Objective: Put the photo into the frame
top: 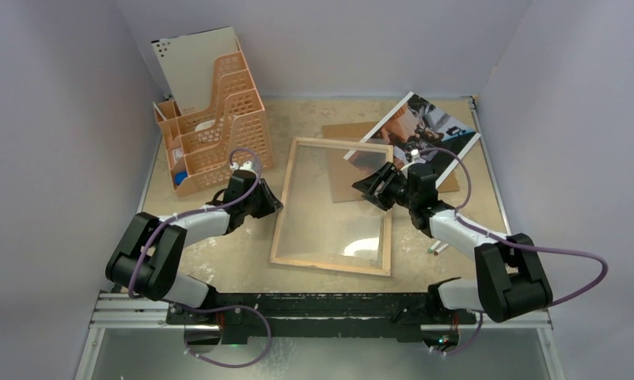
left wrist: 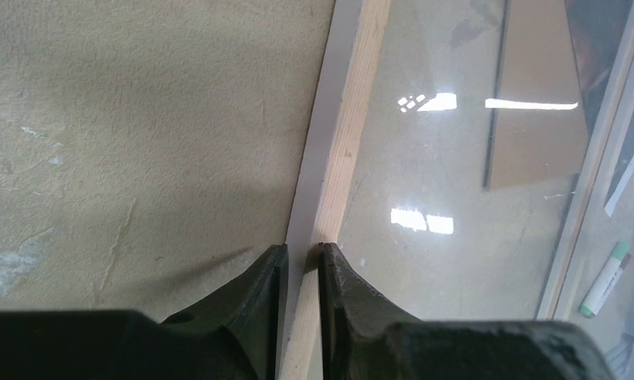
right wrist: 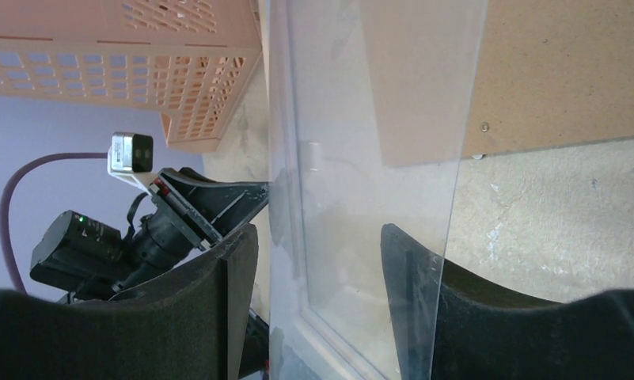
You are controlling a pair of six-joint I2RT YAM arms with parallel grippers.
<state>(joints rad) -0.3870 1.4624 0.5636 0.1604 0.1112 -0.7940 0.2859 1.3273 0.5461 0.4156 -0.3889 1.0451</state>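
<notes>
The frame [top: 332,263], light wood back rim up with a clear pane, lies at mid-table. My left gripper [top: 270,198] is shut on its left rim; in the left wrist view the fingers [left wrist: 301,249] pinch the wood rail [left wrist: 337,158]. My right gripper [top: 377,188] is at the frame's right side, open. In the right wrist view its fingers [right wrist: 317,237] stand wide apart with the clear pane [right wrist: 361,158] between them, and the right finger is against it. The photo [top: 428,127], picture side up, lies at the back right, partly on the brown hardboard sheet [top: 341,132].
A peach mesh desk organizer [top: 214,131] holding a white board stands at the back left, close to the left arm. A green-capped white marker [top: 436,247] lies right of the frame. Walls close in on the left, back and right.
</notes>
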